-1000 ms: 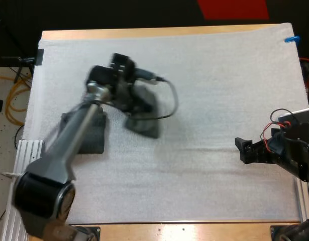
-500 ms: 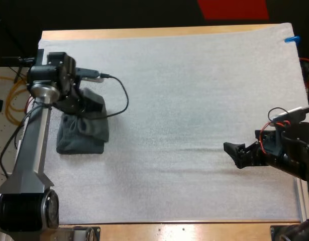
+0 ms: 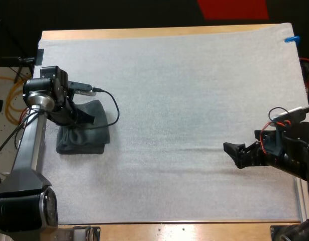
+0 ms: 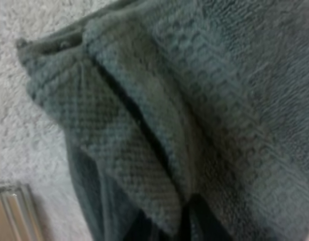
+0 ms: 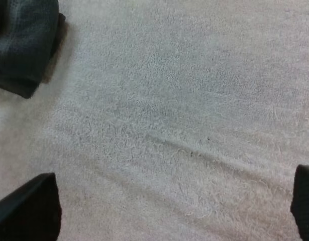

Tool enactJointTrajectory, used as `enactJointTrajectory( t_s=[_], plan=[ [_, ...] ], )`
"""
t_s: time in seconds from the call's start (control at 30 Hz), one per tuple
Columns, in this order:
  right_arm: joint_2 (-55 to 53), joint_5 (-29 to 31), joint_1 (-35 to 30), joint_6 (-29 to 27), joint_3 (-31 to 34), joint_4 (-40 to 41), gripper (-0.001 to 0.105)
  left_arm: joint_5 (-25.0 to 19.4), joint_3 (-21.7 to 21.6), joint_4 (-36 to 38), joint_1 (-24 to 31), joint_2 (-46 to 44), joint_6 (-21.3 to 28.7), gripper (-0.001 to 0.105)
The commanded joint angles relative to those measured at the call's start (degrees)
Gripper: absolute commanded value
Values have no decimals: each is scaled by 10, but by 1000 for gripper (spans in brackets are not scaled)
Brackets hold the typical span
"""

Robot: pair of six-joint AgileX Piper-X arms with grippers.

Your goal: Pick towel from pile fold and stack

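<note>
A dark grey-green towel (image 3: 97,122), folded, lies over a folded stack (image 3: 80,145) near the mat's left edge. My left gripper (image 3: 78,117) is down on it. In the left wrist view its black fingers (image 4: 194,221) pinch a fold of the towel (image 4: 204,100), whose layers hang over the white mat (image 4: 23,125). My right gripper (image 3: 233,151) hovers high over bare mat at the right, open. Its fingertips (image 5: 28,211) stand wide apart with nothing between them. The towel stack (image 5: 23,45) shows far off in that view.
The white mat (image 3: 194,100) spreads bare between the stack and my right gripper. A metal rail (image 4: 13,211) runs along the table's left edge close to the stack. Cables lie on the floor beyond that edge.
My left arm swung the towel from the mat's middle left over to the stack and settled it a little lower. My right gripper slid slightly left, then stayed still.
</note>
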Motion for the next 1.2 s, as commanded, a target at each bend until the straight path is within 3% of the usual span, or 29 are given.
enactJointTrajectory(
  t_s=[0.0, 0.27, 0.4, 0.47, 0.53, 0.7, 0.73, 0.9, 0.97, 1.17],
  plan=[
    [-3, -8, -2, 0, -1, -5, 90, -22, 1, -4, 0, -1, 5, 13],
    [-3, -8, -2, 0, -1, -11, 90, -79, 1, -12, 0, -1, 12, 47],
    [-3, -8, -2, 0, -1, -20, 90, -124, 1, -12, 0, -3, 12, 48],
    [-3, -8, -2, 0, -1, -23, 90, -125, -2, -12, 0, -9, 9, 47],
    [-3, -8, -2, 0, -1, -24, 90, -106, -2, -12, 0, -20, -7, 47],
    [-3, -8, -2, 26, -1, -25, 90, 33, -2, -17, 0, -87, -48, 47],
    [-3, -8, -2, 27, -1, -25, 90, 43, -2, -20, 0, -97, -55, 47],
    [-3, -19, -2, 36, -1, -25, 90, 215, 2, -29, 0, -190, -49, 47],
    [-3, -26, -2, 38, -1, -28, 90, 241, 2, -31, -2, -218, -49, 47],
    [25, -39, -2, 53, -1, -83, 90, 242, 2, -63, -34, -298, -49, 47]
  ],
)
